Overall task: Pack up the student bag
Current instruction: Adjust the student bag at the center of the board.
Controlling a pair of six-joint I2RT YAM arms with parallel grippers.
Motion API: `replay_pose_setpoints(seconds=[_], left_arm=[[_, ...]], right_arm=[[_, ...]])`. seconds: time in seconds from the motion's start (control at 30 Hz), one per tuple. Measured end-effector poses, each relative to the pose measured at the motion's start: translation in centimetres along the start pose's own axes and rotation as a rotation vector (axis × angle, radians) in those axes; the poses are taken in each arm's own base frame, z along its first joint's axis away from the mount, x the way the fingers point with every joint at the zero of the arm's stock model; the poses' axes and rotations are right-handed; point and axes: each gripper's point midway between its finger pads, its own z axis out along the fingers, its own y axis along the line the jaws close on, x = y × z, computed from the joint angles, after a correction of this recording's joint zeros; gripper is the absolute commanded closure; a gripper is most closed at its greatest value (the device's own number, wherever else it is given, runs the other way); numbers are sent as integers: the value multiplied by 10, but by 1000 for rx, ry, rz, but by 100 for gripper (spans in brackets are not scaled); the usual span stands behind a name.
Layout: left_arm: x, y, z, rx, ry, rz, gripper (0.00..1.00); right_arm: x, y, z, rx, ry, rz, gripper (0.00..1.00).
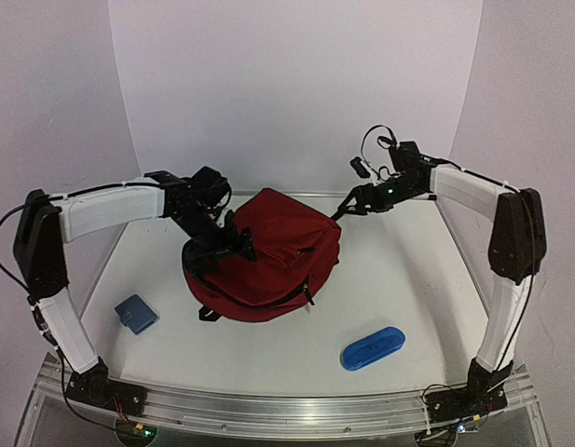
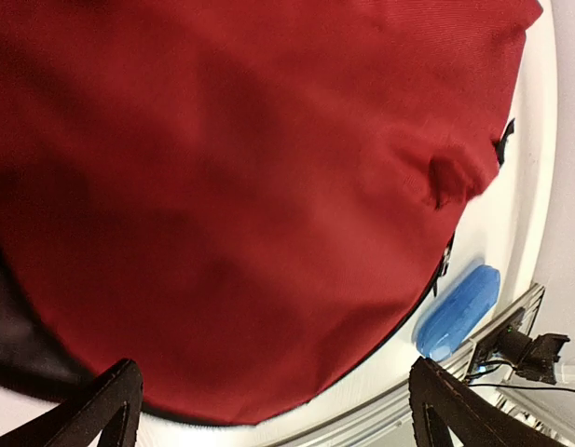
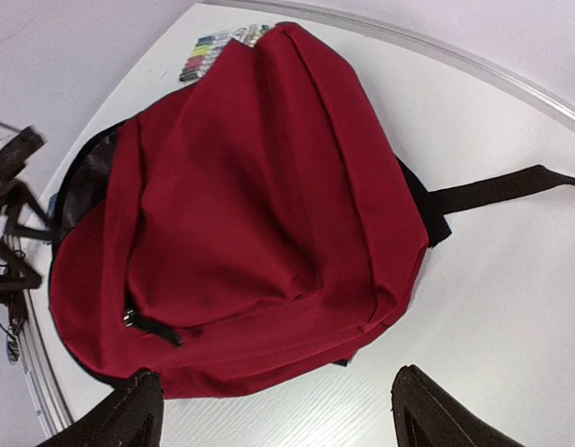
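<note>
The student bag (image 1: 268,256) is a dark red backpack lying in the middle of the white table (image 1: 408,279). Its front pocket zip (image 3: 143,322) is shut, and a black strap (image 3: 501,189) trails off one side. My left gripper (image 1: 226,244) hangs at the bag's left edge. In the left wrist view this gripper (image 2: 278,410) is open, its fingers (image 2: 110,400) spread wide close over the red fabric (image 2: 250,186). My right gripper (image 1: 348,205) hovers by the bag's far right corner. That gripper (image 3: 287,414) stands open over bare table, just off the bag's edge, holding nothing.
A blue oblong case (image 1: 373,347) lies near the front edge, right of centre, also seen as the blue case (image 2: 458,310) beyond the bag. A small blue square item (image 1: 136,314) sits at the front left. A pack of coloured markers (image 3: 217,48) pokes out behind the bag.
</note>
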Motion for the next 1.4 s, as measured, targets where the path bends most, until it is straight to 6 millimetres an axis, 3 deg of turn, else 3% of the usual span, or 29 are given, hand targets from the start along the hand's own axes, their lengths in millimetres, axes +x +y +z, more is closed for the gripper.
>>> replay_pose_setpoints(seconds=[0.17, 0.3, 0.47, 0.63, 0.77, 0.83, 1.0, 1.2, 1.4], left_arm=[[38, 30, -24, -28, -22, -88, 0], [61, 51, -33, -26, -33, -156, 0], [94, 81, -24, -35, -14, -253, 0], [106, 95, -10, -56, 6, -312, 0], [92, 95, 15, -53, 19, -340, 3], [84, 97, 31, -64, 43, -354, 4], [55, 98, 58, -63, 60, -365, 8], [4, 92, 65, -26, 25, -337, 9], [-59, 85, 82, 12, -8, -276, 10]], right_arm=[[13, -31, 49, -23, 78, 54, 9], [13, -43, 76, -58, 109, 100, 6], [-5, -47, 87, -71, 82, 94, 5], [-8, -49, 101, -98, 74, 95, 20], [12, -53, 120, -137, 113, 147, 48], [20, -53, 121, -157, 123, 160, 59], [39, -44, 115, -206, 139, 179, 97], [59, -34, 88, -218, 161, 223, 100], [104, -42, 43, -202, 190, 366, 99]])
